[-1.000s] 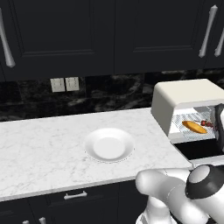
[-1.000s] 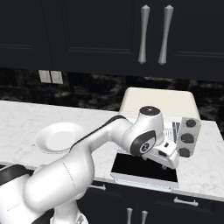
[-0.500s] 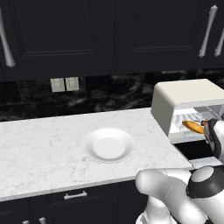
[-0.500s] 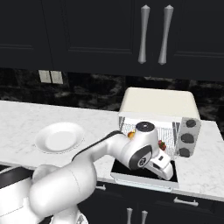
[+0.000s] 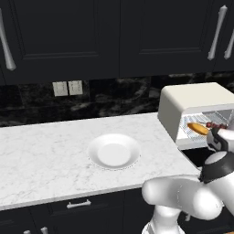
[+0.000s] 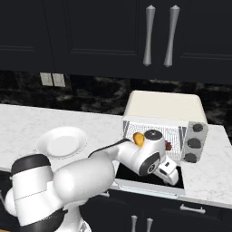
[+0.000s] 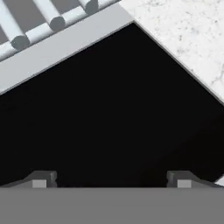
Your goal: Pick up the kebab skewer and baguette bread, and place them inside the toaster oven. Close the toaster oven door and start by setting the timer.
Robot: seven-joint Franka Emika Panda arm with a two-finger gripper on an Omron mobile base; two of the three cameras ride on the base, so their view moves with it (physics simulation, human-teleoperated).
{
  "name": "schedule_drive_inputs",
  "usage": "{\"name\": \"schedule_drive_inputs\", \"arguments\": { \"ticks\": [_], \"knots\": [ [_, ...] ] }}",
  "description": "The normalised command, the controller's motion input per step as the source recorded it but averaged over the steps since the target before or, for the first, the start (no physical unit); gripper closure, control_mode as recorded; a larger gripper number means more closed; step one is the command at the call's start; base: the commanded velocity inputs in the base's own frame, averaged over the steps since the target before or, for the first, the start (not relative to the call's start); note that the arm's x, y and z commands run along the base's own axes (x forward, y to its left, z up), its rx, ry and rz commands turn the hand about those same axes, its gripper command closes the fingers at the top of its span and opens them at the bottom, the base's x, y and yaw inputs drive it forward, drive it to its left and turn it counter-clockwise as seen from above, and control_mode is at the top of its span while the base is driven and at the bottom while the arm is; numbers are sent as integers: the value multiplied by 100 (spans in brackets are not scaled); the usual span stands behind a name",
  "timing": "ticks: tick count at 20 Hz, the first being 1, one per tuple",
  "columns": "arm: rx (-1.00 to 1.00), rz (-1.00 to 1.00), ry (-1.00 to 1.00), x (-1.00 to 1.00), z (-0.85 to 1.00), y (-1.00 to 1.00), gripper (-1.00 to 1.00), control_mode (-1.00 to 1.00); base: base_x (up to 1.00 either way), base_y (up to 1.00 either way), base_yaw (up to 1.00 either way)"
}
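The cream-white toaster oven (image 5: 196, 101) (image 6: 162, 108) stands at the right end of the counter. Its dark glass door (image 6: 147, 174) (image 7: 109, 109) is folded down flat. On the wire rack (image 7: 26, 26) inside lie the golden-orange baguette bread (image 5: 197, 128) (image 6: 138, 138) and the dark red-brown kebab skewer (image 5: 215, 124) (image 6: 169, 146), both partly hidden by my arm. My gripper (image 6: 173, 178) (image 7: 111, 181) hangs low over the lowered door, just outside the oven mouth. It is open, with nothing between its fingertips (image 7: 41, 179).
A white plate (image 5: 114, 151) (image 6: 62, 141) sits on the marble counter (image 5: 41, 160) (image 7: 188, 35) left of the oven. Three dark knobs (image 6: 195, 142) line the oven's right front. Dark wall cabinets hang above, and drawers run below the counter edge.
My hand has drawn back from the oven opening and dropped toward the lowered door. The baguette bread and kebab skewer stay on the rack. The jaws remain wide.
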Motion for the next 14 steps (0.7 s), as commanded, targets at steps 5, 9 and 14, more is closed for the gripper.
{"name": "schedule_drive_inputs", "arguments": {
  "ticks": [5,9,14],
  "knots": [
    [6,-1,-2,33,-3,-2,-100,-100,0,0,0],
    [7,-6,-1,28,4,-7,-100,-100,0,0,0],
    [0,-15,-1,35,0,0,-100,-100,0,0,0]
  ]
}}
